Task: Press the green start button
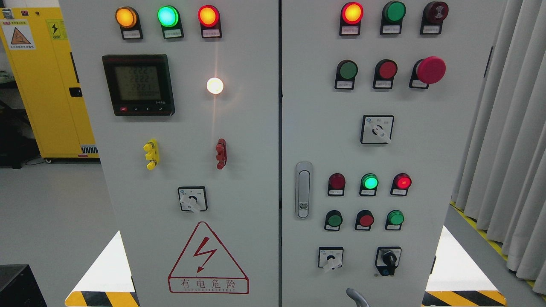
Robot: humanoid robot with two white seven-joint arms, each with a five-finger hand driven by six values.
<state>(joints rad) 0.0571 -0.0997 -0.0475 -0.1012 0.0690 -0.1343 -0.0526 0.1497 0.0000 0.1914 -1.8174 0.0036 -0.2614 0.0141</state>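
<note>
only a grey hand (357, 297) tip shows at the bottom edge, its fingers' state impossible to tell; green push buttons (334, 220) sit above it, awaiting a press.

A pale grey two-door metal control cabinet (256, 170) stands upright on a light grey floor (51, 213), its two doors meeting at a dark vertical seam. At its foot on both sides lie white wedge-shaped patches edged with black-and-yellow hazard striping (102, 298). To the left, well apart from the grey cabinet, a yellow metal cabinet (47, 85) with warning labels also stands on the floor on small feet. At the right, long grey pleated curtains (507, 128) hang down to a floor strip marked with a yellow-and-black line.
</note>
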